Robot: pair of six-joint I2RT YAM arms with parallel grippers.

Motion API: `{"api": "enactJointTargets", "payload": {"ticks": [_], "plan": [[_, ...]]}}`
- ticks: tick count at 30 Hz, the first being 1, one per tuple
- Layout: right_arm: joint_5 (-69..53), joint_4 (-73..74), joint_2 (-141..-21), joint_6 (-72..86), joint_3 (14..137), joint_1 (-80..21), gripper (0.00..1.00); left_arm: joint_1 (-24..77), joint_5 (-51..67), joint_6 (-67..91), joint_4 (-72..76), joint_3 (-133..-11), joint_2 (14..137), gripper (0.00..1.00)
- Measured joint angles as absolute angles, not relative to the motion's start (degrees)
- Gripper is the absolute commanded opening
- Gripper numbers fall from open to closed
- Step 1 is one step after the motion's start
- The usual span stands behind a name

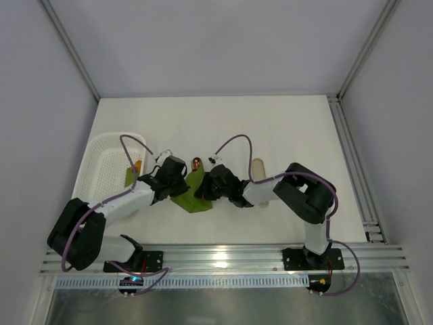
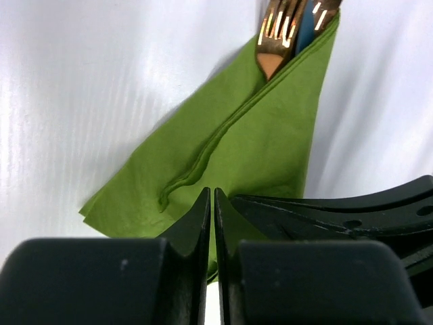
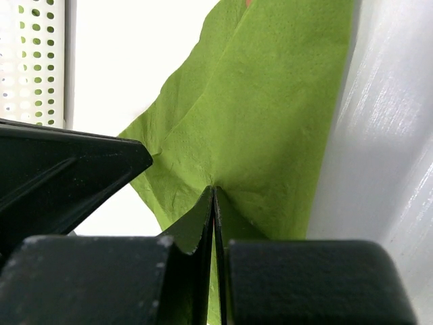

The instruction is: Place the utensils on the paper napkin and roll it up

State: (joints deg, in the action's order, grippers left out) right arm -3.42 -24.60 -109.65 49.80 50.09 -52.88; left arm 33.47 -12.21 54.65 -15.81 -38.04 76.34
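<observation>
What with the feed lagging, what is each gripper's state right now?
Left gripper: jaws shut on the paper napkin.
Right gripper: jaws shut on the paper napkin.

Utensils (image 2: 281, 30) lie inside the napkin (image 2: 257, 142), right of the basket (image 1: 101, 177).

White table (image 1: 270, 128) bears green napkin (image 1: 192, 198), mesh basket (image 1: 95, 153) and beige piece (image 1: 258, 166).

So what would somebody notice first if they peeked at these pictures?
Probably the bright green napkin in the middle of the white table, folded over shiny copper utensils whose tips poke out of its far end. Next come the black left fingers and right fingers, each pinched shut on the napkin, one from each side. A white mesh basket sits off to the left.
</observation>
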Motion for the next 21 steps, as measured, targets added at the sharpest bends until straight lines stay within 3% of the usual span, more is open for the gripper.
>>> {"api": "enactJointTargets", "payload": {"ticks": [21], "plan": [[-6.04,-26.68,-107.66,47.51,46.81,-52.53,0.04,32.05,-5.89,55.72,-5.82,-42.02,89.91,0.00]]}}
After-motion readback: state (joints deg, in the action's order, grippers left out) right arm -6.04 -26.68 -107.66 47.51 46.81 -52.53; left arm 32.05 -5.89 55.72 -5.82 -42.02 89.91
